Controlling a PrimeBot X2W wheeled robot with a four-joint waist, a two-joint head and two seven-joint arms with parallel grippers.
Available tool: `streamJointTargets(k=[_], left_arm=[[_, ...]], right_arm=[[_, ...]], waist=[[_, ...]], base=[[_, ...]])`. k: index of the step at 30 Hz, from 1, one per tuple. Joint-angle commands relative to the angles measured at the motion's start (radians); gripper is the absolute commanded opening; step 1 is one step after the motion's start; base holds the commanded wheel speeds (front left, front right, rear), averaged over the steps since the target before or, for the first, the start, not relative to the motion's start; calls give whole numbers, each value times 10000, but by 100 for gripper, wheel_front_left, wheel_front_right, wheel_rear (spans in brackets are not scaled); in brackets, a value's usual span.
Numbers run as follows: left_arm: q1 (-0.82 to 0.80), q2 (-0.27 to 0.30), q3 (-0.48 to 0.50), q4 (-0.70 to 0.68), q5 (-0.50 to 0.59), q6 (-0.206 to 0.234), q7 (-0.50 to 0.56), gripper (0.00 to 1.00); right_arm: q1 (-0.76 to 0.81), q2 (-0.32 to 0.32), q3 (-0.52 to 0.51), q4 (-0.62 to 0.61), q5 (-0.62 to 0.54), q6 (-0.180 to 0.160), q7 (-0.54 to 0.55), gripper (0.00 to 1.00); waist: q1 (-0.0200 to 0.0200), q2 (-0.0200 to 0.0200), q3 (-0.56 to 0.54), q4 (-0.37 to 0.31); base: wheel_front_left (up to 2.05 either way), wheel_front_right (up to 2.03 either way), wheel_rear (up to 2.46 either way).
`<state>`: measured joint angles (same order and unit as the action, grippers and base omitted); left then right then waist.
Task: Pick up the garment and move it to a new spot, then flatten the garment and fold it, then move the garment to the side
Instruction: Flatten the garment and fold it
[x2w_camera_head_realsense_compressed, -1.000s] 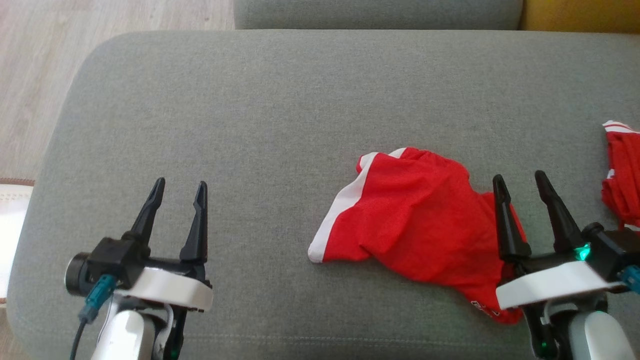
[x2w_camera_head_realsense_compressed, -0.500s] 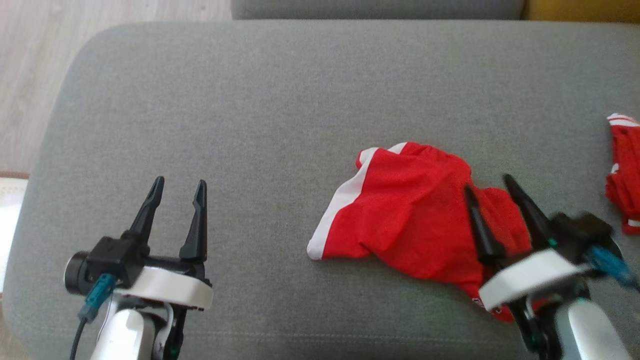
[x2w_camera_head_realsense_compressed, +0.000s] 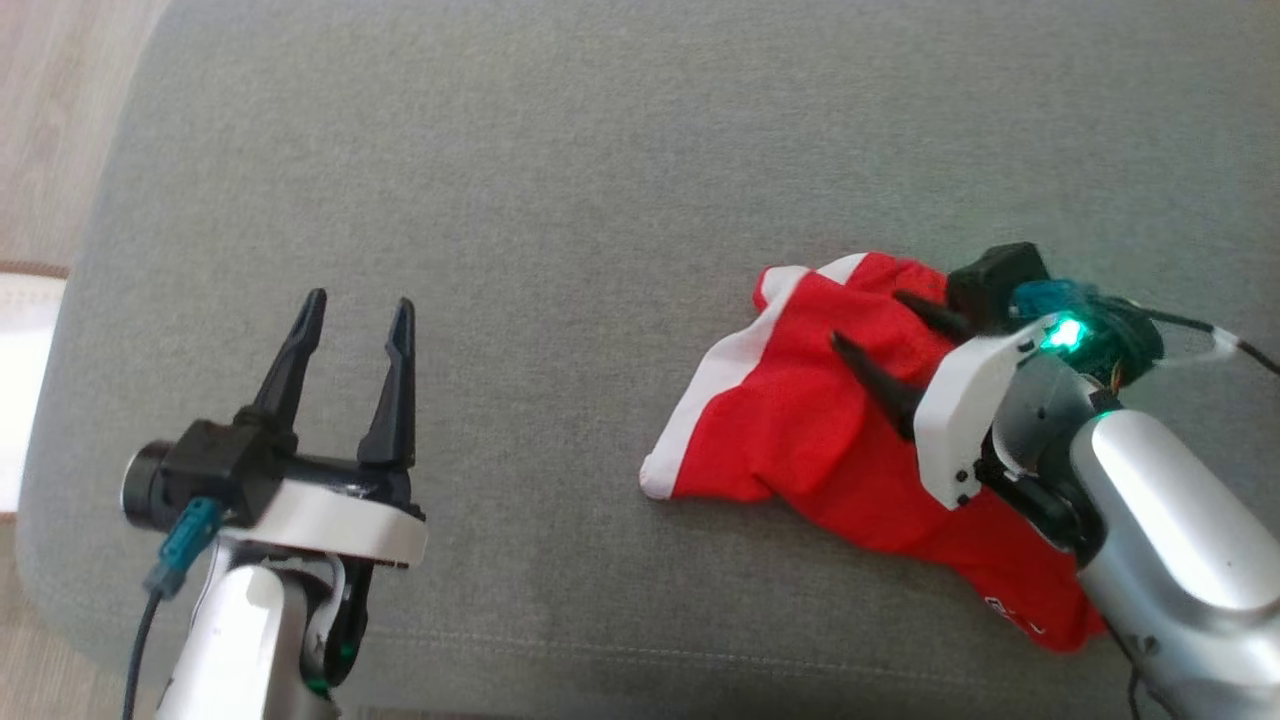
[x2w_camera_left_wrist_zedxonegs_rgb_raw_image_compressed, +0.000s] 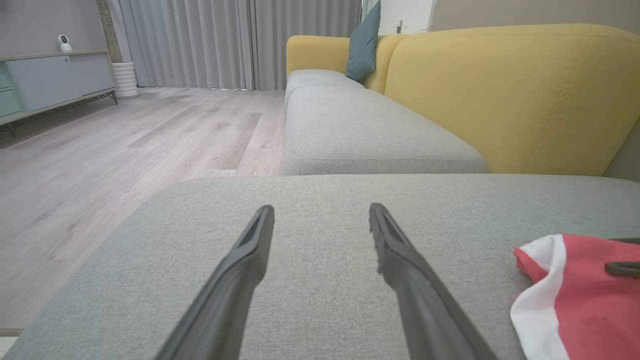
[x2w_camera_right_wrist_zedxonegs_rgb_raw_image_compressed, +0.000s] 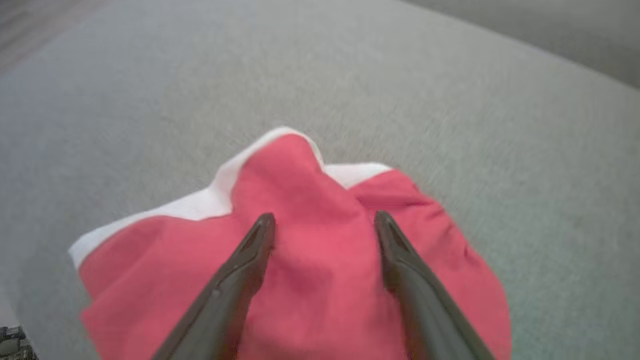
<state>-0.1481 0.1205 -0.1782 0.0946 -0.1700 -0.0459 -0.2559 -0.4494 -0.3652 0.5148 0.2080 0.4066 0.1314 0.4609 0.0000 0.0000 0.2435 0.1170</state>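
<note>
The garment (x2w_camera_head_realsense_compressed: 790, 440) is a crumpled red piece with a white band along its left edge, lying on the grey cushion (x2w_camera_head_realsense_compressed: 560, 200). My right gripper (x2w_camera_head_realsense_compressed: 865, 318) is open over the garment's upper part, its fingers pointing left across the red cloth. In the right wrist view the right gripper (x2w_camera_right_wrist_zedxonegs_rgb_raw_image_compressed: 325, 216) has its two fingers spread above the garment (x2w_camera_right_wrist_zedxonegs_rgb_raw_image_compressed: 300, 180), with a raised fold between them. My left gripper (x2w_camera_head_realsense_compressed: 359, 300) stands open and empty over bare cushion, well left of the garment. In the left wrist view, the left gripper (x2w_camera_left_wrist_zedxonegs_rgb_raw_image_compressed: 321, 209) is open, with the garment (x2w_camera_left_wrist_zedxonegs_rgb_raw_image_compressed: 575, 295) at the lower right.
The cushion's left edge drops to a wooden floor (x2w_camera_head_realsense_compressed: 50, 120), where a white object (x2w_camera_head_realsense_compressed: 25, 330) lies. Beyond the cushion are a second grey seat (x2w_camera_left_wrist_zedxonegs_rgb_raw_image_compressed: 360, 130), a yellow sofa back (x2w_camera_left_wrist_zedxonegs_rgb_raw_image_compressed: 510, 95), a teal pillow (x2w_camera_left_wrist_zedxonegs_rgb_raw_image_compressed: 364, 47) and a cabinet (x2w_camera_left_wrist_zedxonegs_rgb_raw_image_compressed: 55, 80).
The camera has tipped down and shifted. My right gripper has swung down and to the left, from beside the garment's right end to over its upper part, fingers now pointing left. The left arm has stayed put.
</note>
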Motion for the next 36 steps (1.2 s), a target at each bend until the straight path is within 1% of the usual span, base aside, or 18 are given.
streamJointTargets(k=[1, 2, 3, 4, 8, 11, 15, 19, 23, 28, 32, 35, 36], left_arm=[[-415, 90, 410, -291, -6, -56, -59, 100], [-435, 81, 437, -280, -2, -62, -59, 100], [-450, 72, 460, -273, 4, -69, -59, 100], [-460, 61, 482, -270, 10, -77, -59, 100], [-461, 10, 547, -266, 51, -106, -59, 100], [-443, -26, 588, -251, 83, -123, -59, 100], [-402, -89, 651, -262, 125, -113, -59, 100], [-357, -143, 675, -267, 168, -130, -59, 100], [-321, -166, 648, -225, 224, -188, -59, 100], [-263, -233, 602, -169, 236, -238, -59, 100], [-205, -237, 598, -133, 270, -275, -59, 100], [-178, -226, 613, -120, 291, -283, -59, 100], [-162, -218, 625, -115, 301, -283, -59, 100]], right_arm=[[-280, -168, 165, -167, 229, -7, 303, 100], [-378, -225, 274, -78, 365, -7, 523, 100], [-464, -267, 354, -54, 505, -7, 617, 64], [-542, -289, 327, -46, 594, -7, 582, 0], [-618, -212, 40, -54, 865, -7, 258, 0], [-542, 32, -539, -88, 912, -7, -323, 0], [-229, 782, -1737, -303, 817, -7, -1411, 0], [54, 1623, -2790, -596, 316, -7, -2625, 0], [952, 2418, -3623, -579, -279, -7, -3365, 0], [2665, 2928, -3897, -266, -672, -7, -3684, 0], [3708, 3097, -3881, -252, -688, -7, -3961, 0], [4032, 3129, -3899, -225, -550, -7, -4088, 0], [4129, 3137, -3872, -234, -434, -7, -4186, 38]], waist=[[0, 0, 77, 90], [0, 0, 93, 111], [0, 0, 108, 130], [0, 0, 122, 148], [0, 0, 114, 185], [0, 0, 51, 195], [0, 0, -58, 158], [0, 0, -155, 55], [0, 0, -226, -12], [0, 0, -276, -101], [0, 0, -339, -204], [0, 0, -371, -258], [0, 0, -386, -292]], base=[[0, 0, 0], [0, 0, 0], [0, 0, 0], [0, 0, 0], [0, 0, 0], [0, 0, 0], [0, 0, 0], [0, 0, 0], [0, 0, 0], [0, 0, 0], [0, 0, 0], [0, 0, 0], [0, 0, 0]])
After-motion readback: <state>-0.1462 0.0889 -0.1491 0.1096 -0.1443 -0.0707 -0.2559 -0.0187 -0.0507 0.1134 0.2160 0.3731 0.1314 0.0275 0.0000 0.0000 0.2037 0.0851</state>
